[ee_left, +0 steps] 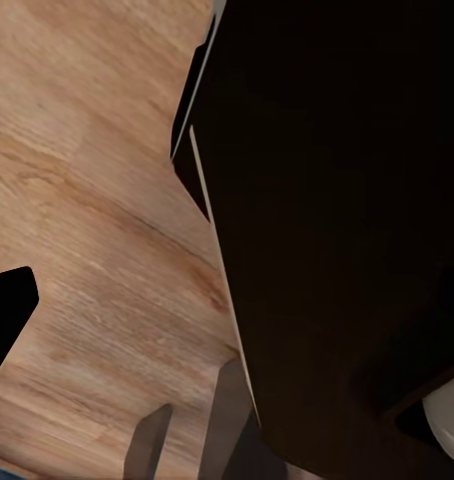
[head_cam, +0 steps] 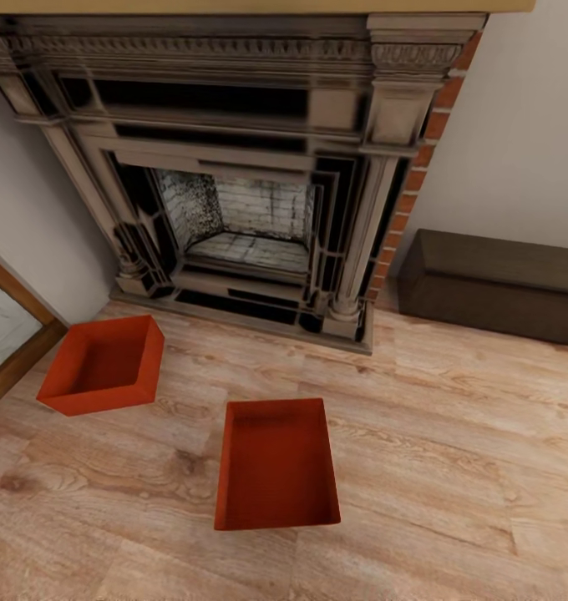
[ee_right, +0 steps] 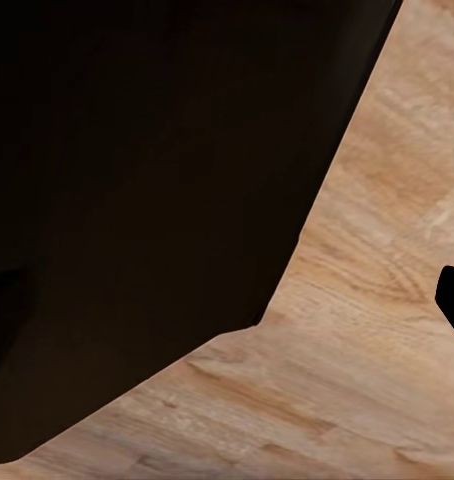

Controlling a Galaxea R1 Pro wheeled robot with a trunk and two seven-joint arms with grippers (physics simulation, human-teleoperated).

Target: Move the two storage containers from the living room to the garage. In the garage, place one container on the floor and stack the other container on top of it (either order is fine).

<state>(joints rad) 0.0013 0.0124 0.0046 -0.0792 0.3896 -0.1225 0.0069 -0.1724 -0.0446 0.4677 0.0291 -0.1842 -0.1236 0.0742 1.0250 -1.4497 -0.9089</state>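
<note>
Risk here lies mostly in the grasp to come: the two orange-red storage bins are thin-walled and lidless, so a pinch on one wall could, I judge, let a bin tilt or slip, and a careless approach could shove it across the smooth plank floor [head_cam: 451,467] toward the fireplace [head_cam: 251,167]. In the head view, one bin [head_cam: 276,463] sits at lower centre of the frame, open side up, and the other bin [head_cam: 104,365] lies at centre left, just off the fireplace hearth and near a wood-framed glass panel [head_cam: 8,330] at the left edge; the two are apart, not touching. A dark brown chest [head_cam: 493,284] stands against the wall at right and is not to be picked up. Both wrist views look down on wood planks beside a large dark mass, probably the robot's own body, so the arms seem held low and close, away from either bin. Whether either gripper's fingers are spread or closed I cannot tell, and nothing appears to be held. Both bins remain in the living room, with the garage stacking wholly ahead.
</note>
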